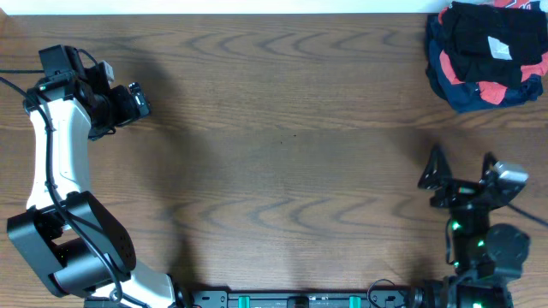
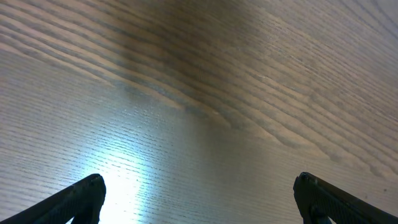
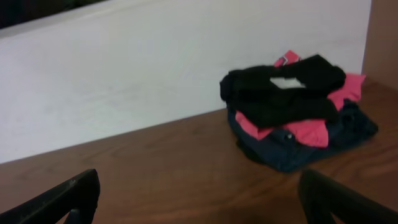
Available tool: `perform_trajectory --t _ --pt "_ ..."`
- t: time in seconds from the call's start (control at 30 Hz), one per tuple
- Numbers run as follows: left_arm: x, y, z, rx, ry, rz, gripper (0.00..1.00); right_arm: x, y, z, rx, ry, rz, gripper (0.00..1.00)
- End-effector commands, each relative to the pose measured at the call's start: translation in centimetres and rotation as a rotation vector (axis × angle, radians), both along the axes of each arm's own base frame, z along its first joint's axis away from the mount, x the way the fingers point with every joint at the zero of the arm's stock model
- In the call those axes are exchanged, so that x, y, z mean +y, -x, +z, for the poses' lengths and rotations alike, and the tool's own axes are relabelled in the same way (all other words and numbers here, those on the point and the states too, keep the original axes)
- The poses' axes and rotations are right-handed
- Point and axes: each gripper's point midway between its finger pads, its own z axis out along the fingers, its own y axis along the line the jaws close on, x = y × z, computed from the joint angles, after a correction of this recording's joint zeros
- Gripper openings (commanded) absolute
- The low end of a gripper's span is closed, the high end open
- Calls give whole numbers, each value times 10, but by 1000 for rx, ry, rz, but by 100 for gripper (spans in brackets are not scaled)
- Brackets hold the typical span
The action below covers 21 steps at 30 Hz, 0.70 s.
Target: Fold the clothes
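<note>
Overhead: the black garment (image 1: 475,30) sits bunched on top of a small pile at the far right corner of the table (image 1: 282,128), with its white label (image 1: 499,50) facing up. Under it is a red shirt (image 1: 445,64), and under that a navy garment (image 1: 462,98) touching the wood. The pile is crumpled, not laid flat. The right gripper (image 1: 462,167) is on the near right side with its jaws spread wide and nothing between them. The pile is farther along the same side, well apart from the fingertips, with no contact. The left gripper (image 1: 144,101) is at the far left, also wide open and empty, pointing mostly down at the table, so the full table width separates it from the pile. Right wrist view: the gripper (image 3: 199,205) shows both fingers at the bottom corners, far apart, with bare wood (image 3: 155,168) between them. The black garment (image 3: 267,102) is ahead and to the right, atop the red shirt (image 3: 311,130) and the navy garment (image 3: 298,152), close to the white wall (image 3: 124,74) at the far edge. Left wrist view: the gripper (image 2: 199,205) is open and sees only wood grain (image 2: 217,93) with a bright glare patch, no fabric in frame.
</note>
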Motion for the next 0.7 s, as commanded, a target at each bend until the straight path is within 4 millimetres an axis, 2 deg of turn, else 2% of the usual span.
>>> perform_trajectory --t 0.0,0.27,0.53,0.67 --pt "0 2 5 -11 -9 3 98 -1 6 -16 -21 -19 -24 99" --pt "0 2 5 -11 -9 3 98 0 11 -41 -53 -17 -23 99" --pt "0 2 5 -11 -9 3 98 1 7 -60 -82 -40 -17 99" --pt "0 2 5 -11 -9 3 98 2 7 -63 -68 -38 -15 99"
